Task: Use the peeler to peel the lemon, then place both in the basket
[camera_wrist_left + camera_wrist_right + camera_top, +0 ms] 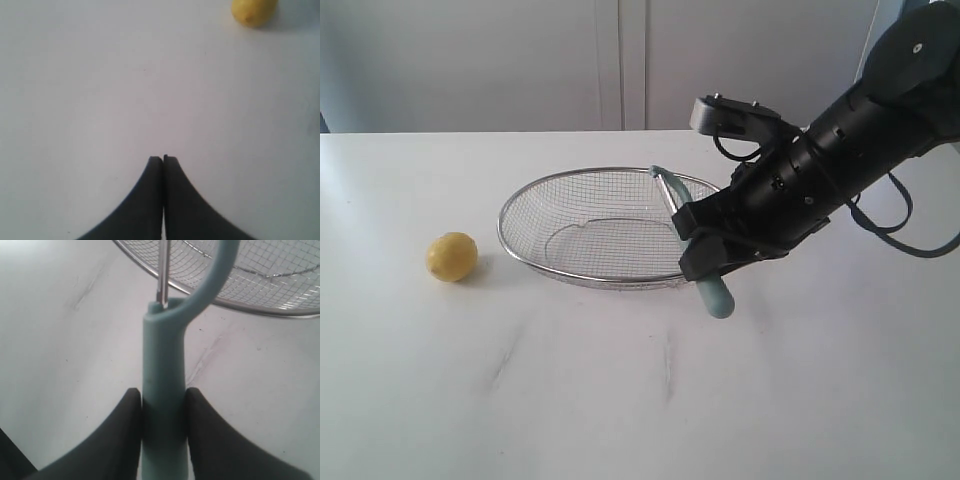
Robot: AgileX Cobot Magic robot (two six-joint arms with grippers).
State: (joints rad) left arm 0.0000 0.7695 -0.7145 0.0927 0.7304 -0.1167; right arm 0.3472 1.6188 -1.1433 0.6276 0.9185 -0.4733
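Right arm [840, 150] is presenting as thick matt-black cylindrical segments; small pale screw heads [840, 130] are dotting the forearm casing; a rounded black joint housing [918, 48] is carrying one light screw at its centre; a grey metal bracket [732, 115] with small studs on top is capping the wrist; thin dark cables [920, 255] are looping off the casing; right gripper [692, 245] is showing blocky black. Left gripper [163, 159] is appearing as two matt-black fingers [140, 210], broad at the base, curving in to slim squared tips; the right gripper's fingers [117, 445] are looking alike, blocky and angular.
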